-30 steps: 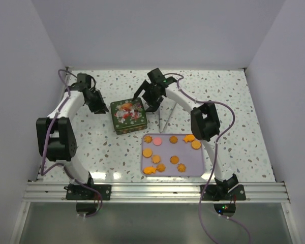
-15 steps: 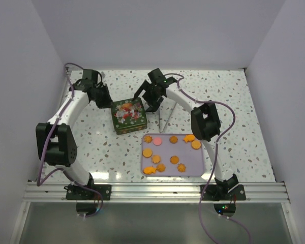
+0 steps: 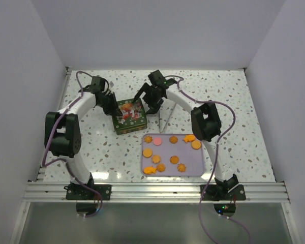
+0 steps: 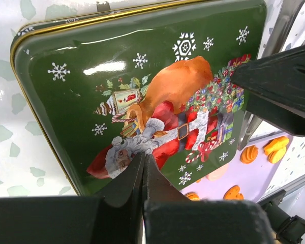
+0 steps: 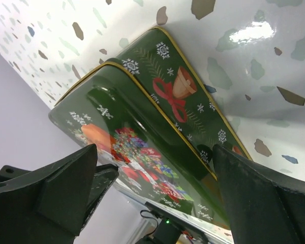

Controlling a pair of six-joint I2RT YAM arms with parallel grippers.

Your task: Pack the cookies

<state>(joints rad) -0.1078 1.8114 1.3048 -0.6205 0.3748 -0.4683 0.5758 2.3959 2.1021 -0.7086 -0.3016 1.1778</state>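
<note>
The cookies (image 3: 174,159), several orange rounds and flower shapes plus one pink round (image 3: 157,141), lie on a lilac tray (image 3: 185,171). A green Christmas tin (image 3: 128,117) with a Santa lid stands closed behind the tray. My left gripper (image 3: 114,109) is shut and empty, its tip over the lid's left part (image 4: 144,158). My right gripper (image 3: 147,104) is open at the tin's right side, its fingers (image 5: 66,188) spread across the lid and side wall (image 5: 188,101). A few cookies (image 4: 251,153) show past the tin (image 4: 142,76) in the left wrist view.
The table is white with grey speckles (image 3: 218,96), walled on three sides. Thin metal tongs lie right of the tin, behind the tray. The right arm's elbow (image 3: 205,122) hangs over the tray's far right corner.
My left arm has moved a little to the right, bringing its shut gripper over the tin's left part. The right gripper has stayed by the tin.
</note>
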